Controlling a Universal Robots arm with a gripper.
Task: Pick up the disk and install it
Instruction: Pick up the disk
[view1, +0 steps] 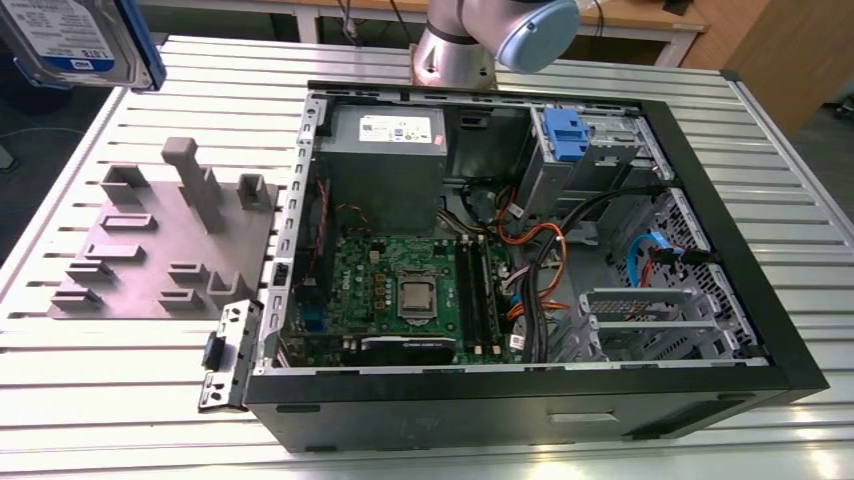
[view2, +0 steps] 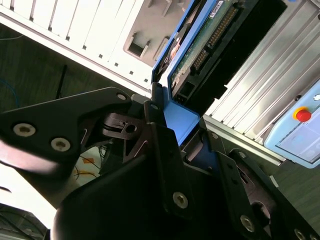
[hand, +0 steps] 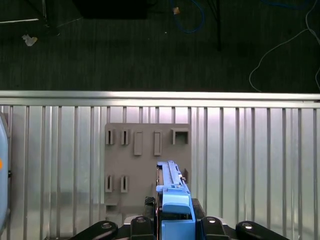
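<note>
The disk (view1: 78, 45) is up in the air over the table's (view1: 54, 200) edge at the exterior view's left, above the grey tray (view1: 140, 255). The gripper (hand: 175, 227) has its jaws clamped on the disk's blue edge. The open computer (view1: 507, 405) sits beside the tray.

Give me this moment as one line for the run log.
gripper: shut on disk | disk: held over grey slotted tray | computer case: open, disk not yet installed

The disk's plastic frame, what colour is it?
Blue; the disk shows it best in the first wrist view.
</note>
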